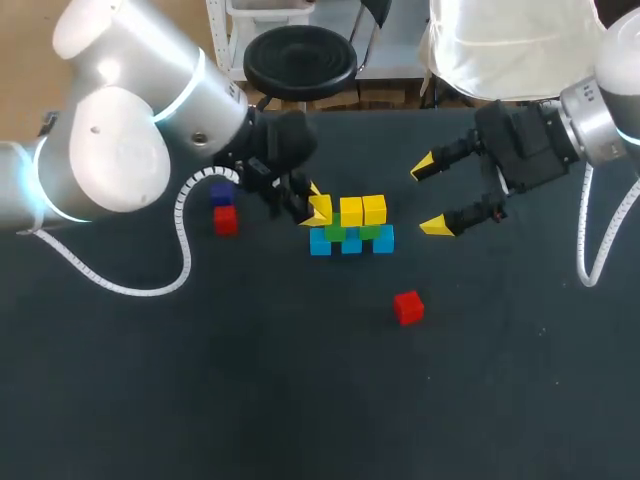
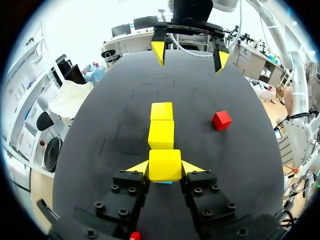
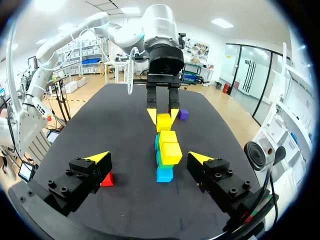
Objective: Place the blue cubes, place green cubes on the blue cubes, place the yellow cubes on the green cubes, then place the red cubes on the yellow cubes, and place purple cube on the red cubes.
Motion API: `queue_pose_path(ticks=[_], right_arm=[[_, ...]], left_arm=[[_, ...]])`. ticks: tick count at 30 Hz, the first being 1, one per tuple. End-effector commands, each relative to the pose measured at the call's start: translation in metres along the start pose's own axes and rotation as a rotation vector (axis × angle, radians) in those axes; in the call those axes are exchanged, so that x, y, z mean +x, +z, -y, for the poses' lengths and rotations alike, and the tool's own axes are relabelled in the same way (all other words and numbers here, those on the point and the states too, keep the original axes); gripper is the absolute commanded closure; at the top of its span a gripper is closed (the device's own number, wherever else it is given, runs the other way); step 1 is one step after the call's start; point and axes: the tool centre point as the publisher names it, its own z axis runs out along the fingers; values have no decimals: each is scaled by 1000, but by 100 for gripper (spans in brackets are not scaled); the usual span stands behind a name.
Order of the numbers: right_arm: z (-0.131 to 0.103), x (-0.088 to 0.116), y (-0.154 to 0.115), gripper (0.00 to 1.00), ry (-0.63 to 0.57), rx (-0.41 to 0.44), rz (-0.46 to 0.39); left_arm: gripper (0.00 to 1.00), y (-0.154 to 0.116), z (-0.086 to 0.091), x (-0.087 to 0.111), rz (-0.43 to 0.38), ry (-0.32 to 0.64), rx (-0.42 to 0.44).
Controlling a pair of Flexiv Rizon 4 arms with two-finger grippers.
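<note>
The left claw (image 2: 166,169) is clenched on a yellow cube (image 2: 164,162), one yellow tip against each side face, at the end of the stack nearest that arm. The held cube sits level and in line with the other two yellow cubes (image 2: 161,134), above the green cubes (image 1: 335,232) and the blue cubes (image 1: 351,243) that form the base on the desk (image 1: 250,380). Whether it already rests on the layer below I cannot tell. The row's long axis runs straight from the left claw toward the right claw (image 1: 432,196), which hangs released, tips wide apart, just beyond the far end of the row and touching nothing. As I judge it, the next move turns on the left claw's fingers straddling the cube across the row: opening should free it sideways without pushing its neighbours, and the retreat should go back along the row's line. For the red layer, one red cube (image 1: 226,221) lies just beside the purple cube (image 1: 221,193) on the left arm's side. The other red cube (image 1: 408,307) lies alone on the robot's side of the stack, nearer the right claw.
</note>
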Motion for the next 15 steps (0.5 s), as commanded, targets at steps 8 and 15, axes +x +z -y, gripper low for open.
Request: queue_pose_path(ticks=[8, 15], right_arm=[[1, 0, 1, 0, -1, 0, 2], [1, 0, 1, 0, -1, 0, 2]], left_arm=[[100, 0, 0, 0, -1, 0, -1], [100, 2, 0, 0, 2, -8, 9]])
